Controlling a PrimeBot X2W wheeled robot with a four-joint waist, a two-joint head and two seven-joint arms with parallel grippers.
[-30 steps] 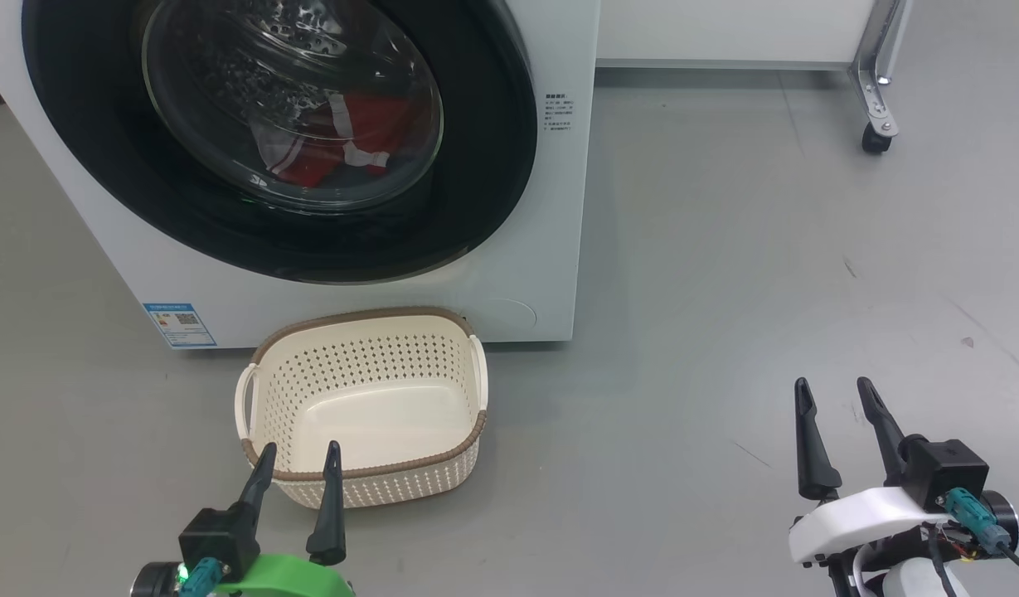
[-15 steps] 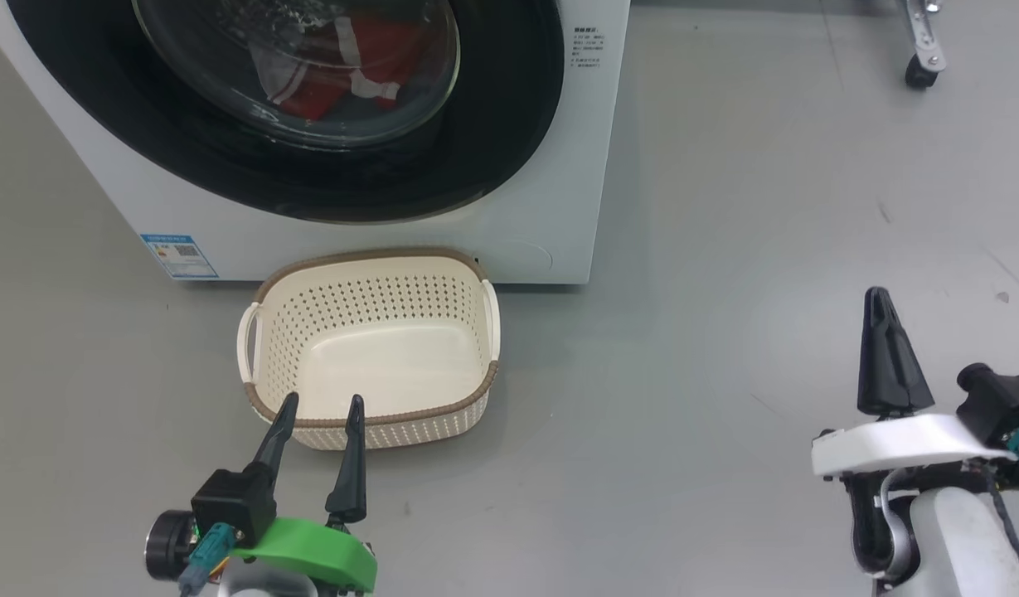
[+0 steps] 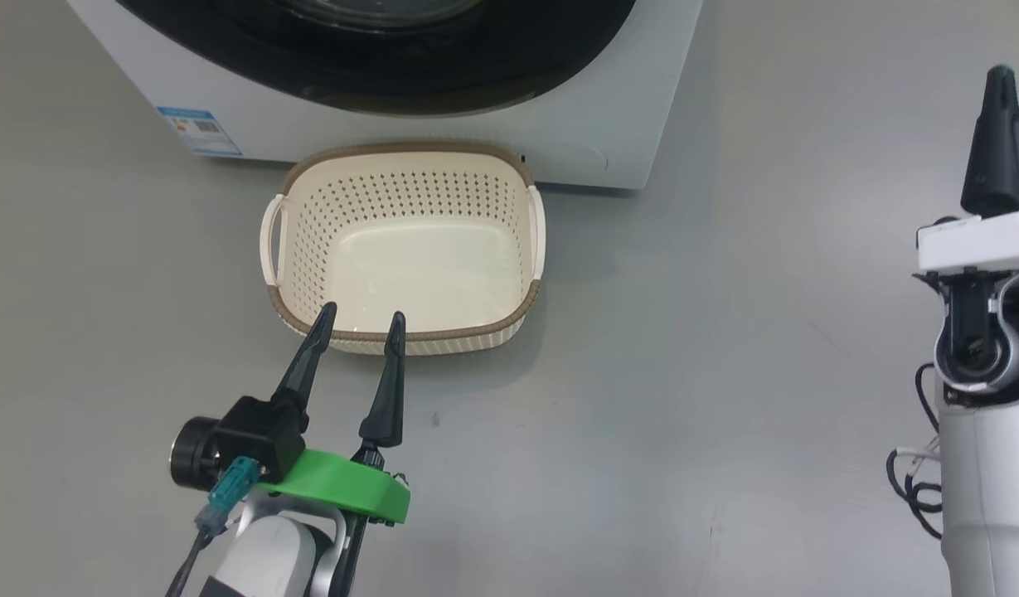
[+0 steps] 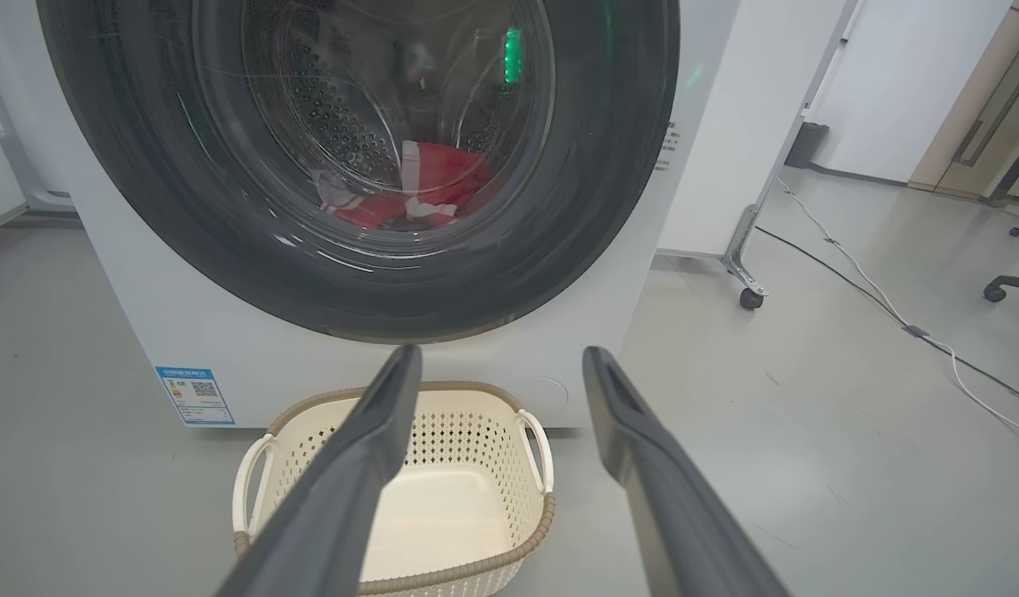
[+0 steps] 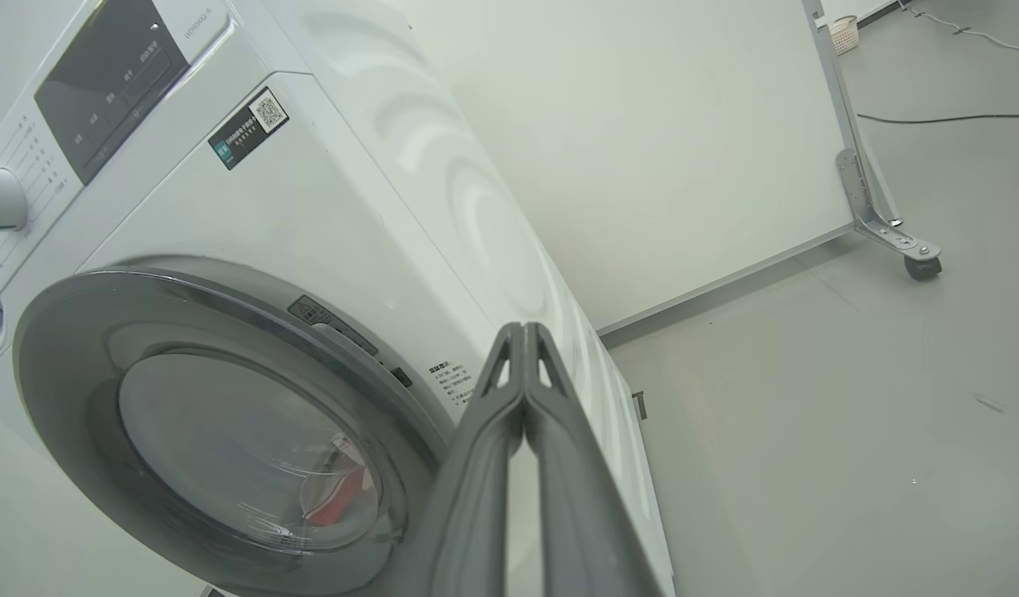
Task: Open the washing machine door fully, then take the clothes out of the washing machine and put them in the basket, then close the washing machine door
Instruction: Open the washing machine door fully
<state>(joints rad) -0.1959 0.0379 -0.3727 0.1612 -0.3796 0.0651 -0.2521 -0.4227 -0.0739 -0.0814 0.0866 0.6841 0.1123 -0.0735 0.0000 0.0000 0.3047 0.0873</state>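
The washing machine [image 3: 559, 124] stands at the top of the head view, its round black-rimmed door [image 3: 393, 75] shut. In the left wrist view the red clothes [image 4: 426, 195] lie in the drum behind the door [image 4: 144, 166] glass. The empty cream basket [image 3: 401, 149] sits on the floor against the machine's front. My left gripper [image 3: 360, 315] is open, fingertips over the basket's near rim. My right gripper [image 3: 1001, 79] is shut on nothing, raised at the right, away from the machine. The right wrist view has the shut gripper [image 5: 523, 330] pointing at the machine's [image 5: 310, 191] front right edge beside the door [image 5: 61, 332].
A blue label [image 3: 198, 128] marks the machine's lower left front. A white panel on a wheeled metal foot [image 4: 749, 294] stands right of the machine, with a cable [image 4: 890, 311] across the grey floor behind it. Open floor lies right of the basket.
The head camera has tipped down, so the machine and basket slid up the picture. My right gripper went from open to shut and rose higher at the right. The left gripper stays open.
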